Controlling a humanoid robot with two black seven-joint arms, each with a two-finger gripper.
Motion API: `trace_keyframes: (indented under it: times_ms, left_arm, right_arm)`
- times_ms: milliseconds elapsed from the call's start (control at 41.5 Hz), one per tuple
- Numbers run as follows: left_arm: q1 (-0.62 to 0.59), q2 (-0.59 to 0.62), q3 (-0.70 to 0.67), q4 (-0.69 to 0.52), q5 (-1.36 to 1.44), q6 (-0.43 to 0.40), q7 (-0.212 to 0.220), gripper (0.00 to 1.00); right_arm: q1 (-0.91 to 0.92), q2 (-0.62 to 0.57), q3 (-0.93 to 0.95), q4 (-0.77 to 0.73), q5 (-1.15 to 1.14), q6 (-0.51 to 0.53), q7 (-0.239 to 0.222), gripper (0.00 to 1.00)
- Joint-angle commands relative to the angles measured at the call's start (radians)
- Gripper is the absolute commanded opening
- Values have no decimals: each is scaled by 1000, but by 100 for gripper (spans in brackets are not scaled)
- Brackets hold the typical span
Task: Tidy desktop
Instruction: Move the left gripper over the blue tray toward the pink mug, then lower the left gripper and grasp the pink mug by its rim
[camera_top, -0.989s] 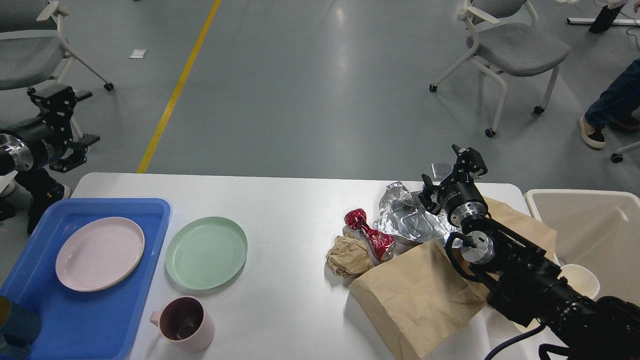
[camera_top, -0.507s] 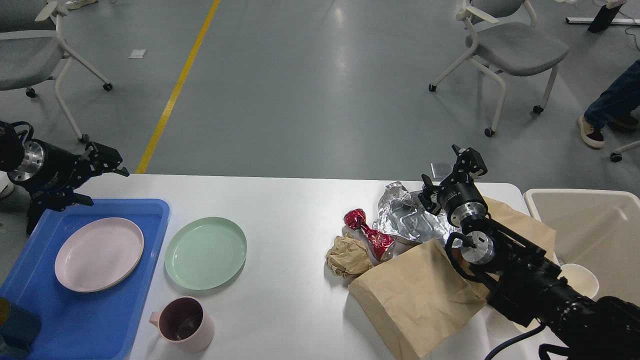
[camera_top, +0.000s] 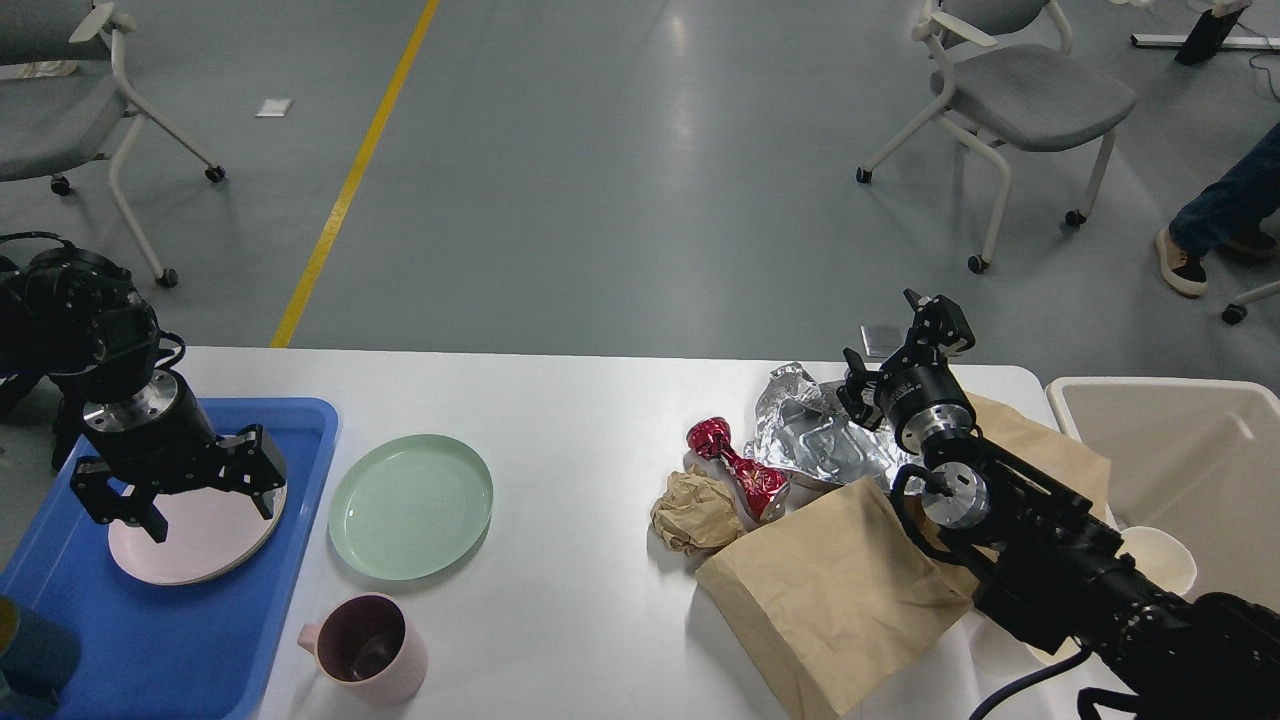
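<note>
The desktop (camera_top: 590, 480) is a wide white tabletop that fills the lower half of the frame, from the left edge almost to the right one. At the lower left of the frame, a blue tray (camera_top: 170, 630) lies on it, with a pink plate (camera_top: 200, 530) inside. At the right edge of the frame stands a beige bin (camera_top: 1180, 450), beside the table end. A brown paper bag (camera_top: 840, 590) lies flat at the lower right, partly under the right arm. Just right of the tray is a green plate (camera_top: 411, 505), and below it, a pink mug (camera_top: 365, 648). Crumpled silver foil (camera_top: 815, 440) lies at the upper right of the table, with a red wrapper (camera_top: 740, 470) and a ball of brown paper (camera_top: 695, 512) just to its left.

The left gripper (camera_top: 205, 510) hangs above the pink plate with its fingers spread wide and holds nothing. The right gripper (camera_top: 900, 345) is over the foil, its fingers apart and empty.
</note>
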Motion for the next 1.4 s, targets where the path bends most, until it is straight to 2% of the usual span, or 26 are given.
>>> trace_keyframes:
  times_ms: [0, 289, 603, 1085, 1375]
  left_arm:
    - [-56, -51, 59, -89, 1, 0, 1, 97]
    - [-128, -190, 71, -189, 1, 0, 4, 97]
    - [-130, -339, 70, -195, 6, 0, 1, 97]
    - [-43, -353, 61, -183, 58, 0, 6, 97]
    - [22, -367, 56, -94, 59, 0, 4, 96]
  right_arm:
    - [0, 0, -1, 0, 0, 0, 0, 100]
    - [0, 0, -1, 0, 0, 0, 0, 100]
    - [0, 0, -1, 0, 0, 0, 0, 100]
    - [0, 0, -1, 0, 0, 0, 0, 100]
    - [1, 0, -1, 0, 0, 0, 0, 100]
